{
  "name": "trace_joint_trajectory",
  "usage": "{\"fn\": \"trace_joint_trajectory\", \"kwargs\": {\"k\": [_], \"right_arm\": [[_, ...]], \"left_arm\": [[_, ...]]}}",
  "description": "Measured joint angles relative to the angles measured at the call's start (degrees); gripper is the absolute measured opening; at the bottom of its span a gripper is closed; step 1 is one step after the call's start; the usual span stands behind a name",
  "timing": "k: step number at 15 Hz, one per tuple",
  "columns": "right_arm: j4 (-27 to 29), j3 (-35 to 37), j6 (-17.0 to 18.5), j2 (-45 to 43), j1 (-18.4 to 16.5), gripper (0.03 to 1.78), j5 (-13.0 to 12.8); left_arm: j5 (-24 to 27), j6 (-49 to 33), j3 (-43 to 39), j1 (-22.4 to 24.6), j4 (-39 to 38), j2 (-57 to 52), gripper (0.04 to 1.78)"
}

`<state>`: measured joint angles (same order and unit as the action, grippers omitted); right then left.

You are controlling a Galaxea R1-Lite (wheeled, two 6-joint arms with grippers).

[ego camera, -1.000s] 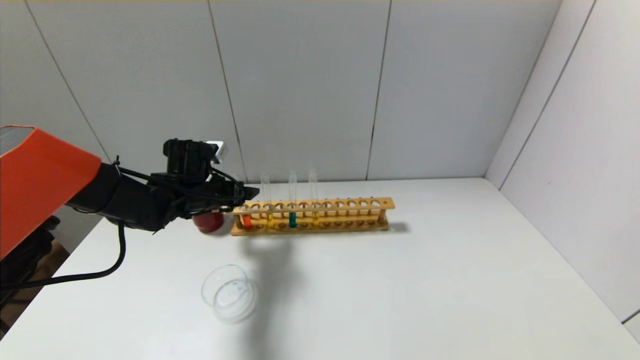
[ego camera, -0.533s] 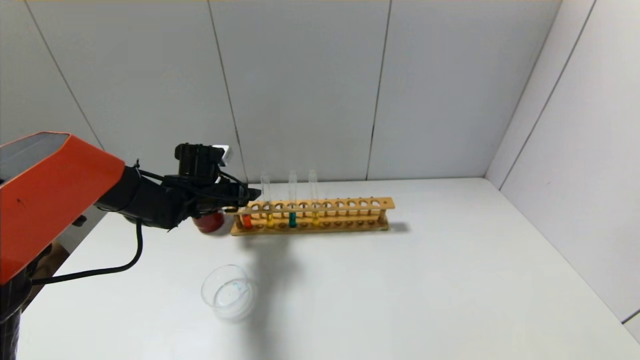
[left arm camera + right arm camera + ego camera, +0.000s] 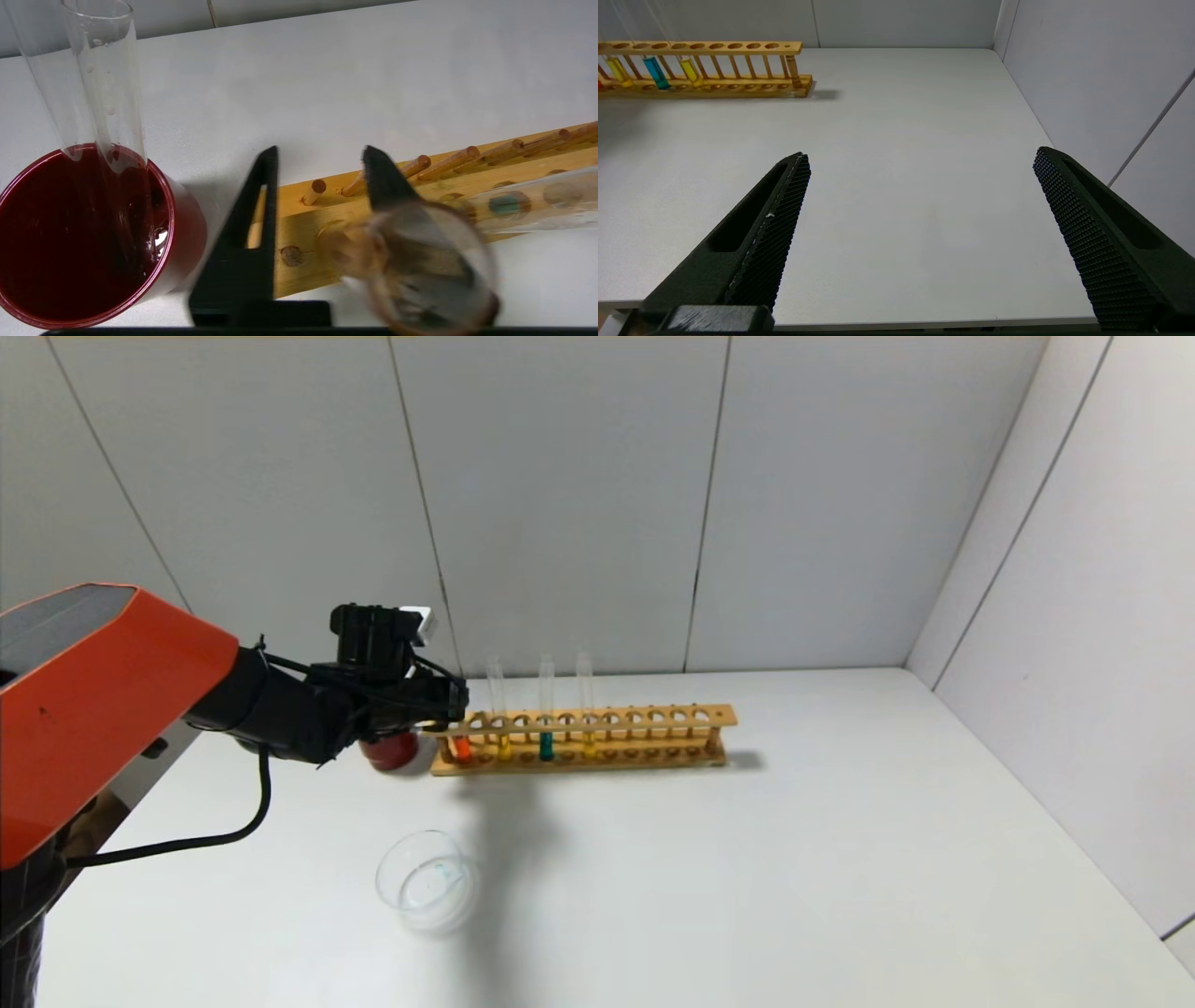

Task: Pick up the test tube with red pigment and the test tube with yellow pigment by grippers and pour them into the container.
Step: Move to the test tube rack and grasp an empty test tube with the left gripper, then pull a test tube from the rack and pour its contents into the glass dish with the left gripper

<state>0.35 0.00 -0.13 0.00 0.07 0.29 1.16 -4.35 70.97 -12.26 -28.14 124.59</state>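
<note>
The test tube with red pigment [image 3: 461, 748] stands in the first hole at the left end of the wooden rack [image 3: 653, 717]. The test tube with yellow pigment [image 3: 504, 747] stands two holes along from it. My left gripper [image 3: 459, 702] is closing at the upper part of the red tube. In the left wrist view its fingers [image 3: 262, 186] straddle the rack's end [image 3: 299, 224], with a blurred tube mouth [image 3: 423, 268] against one finger. The container [image 3: 428, 881], a clear glass dish, sits on the table nearer me. My right gripper [image 3: 920, 154] is open and empty over bare table.
A dark red cup [image 3: 390, 752] holding an empty glass tube [image 3: 105, 93] stands just left of the rack. A teal tube [image 3: 546, 745] and a paler yellow tube [image 3: 589, 742] stand further along the rack. Grey walls close the back and right.
My left arm has come down a little and moved right, bringing the gripper closer to the rack's left end. The tubes and the dish have not moved.
</note>
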Motion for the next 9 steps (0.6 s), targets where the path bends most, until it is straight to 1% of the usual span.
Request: {"fn": "trace_joint_trajectory", "kwargs": {"k": [1,2,6,9], "right_arm": [[-0.02,0.00,-0.02,0.00,0.00,1.75,0.00],[-0.02,0.00,-0.02,0.00,0.02,1.75,0.00],[0.00,0.00,-0.02,0.00,-0.02,1.75,0.01],[-0.02,0.00,-0.02,0.00,0.00,1.75,-0.05]], "left_arm": [[0.07,-0.05,0.02,0.04,0.00,0.02,0.40],[0.05,-0.09,0.05,-0.05,-0.02,0.02,0.37],[-0.01,-0.77,-0.06,0.04,0.09,-0.80,0.37],[0.00,-0.57,-0.17,0.09,0.50,-4.22,0.37]]}}
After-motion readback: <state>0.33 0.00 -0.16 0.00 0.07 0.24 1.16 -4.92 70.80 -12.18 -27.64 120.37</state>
